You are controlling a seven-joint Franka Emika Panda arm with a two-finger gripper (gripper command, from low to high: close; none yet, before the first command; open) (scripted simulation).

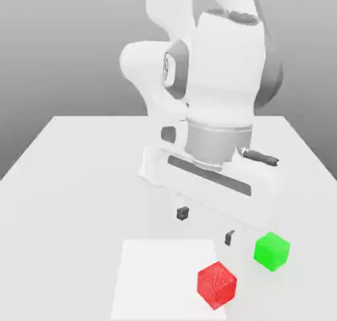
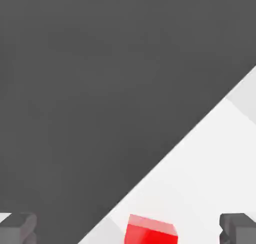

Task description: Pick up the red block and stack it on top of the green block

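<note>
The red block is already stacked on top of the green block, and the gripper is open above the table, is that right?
Not quite. In the exterior view the red block is not stacked: it sits on the table beside the green block, apart from it. The rest holds: the gripper is open above the table.

A pale counter [image 1: 72,181] is seen; near its front edge a whiter square patch [image 1: 158,273] is marked, with the red block [image 1: 217,285] resting on it and the green block [image 1: 272,250] just beside.
</note>
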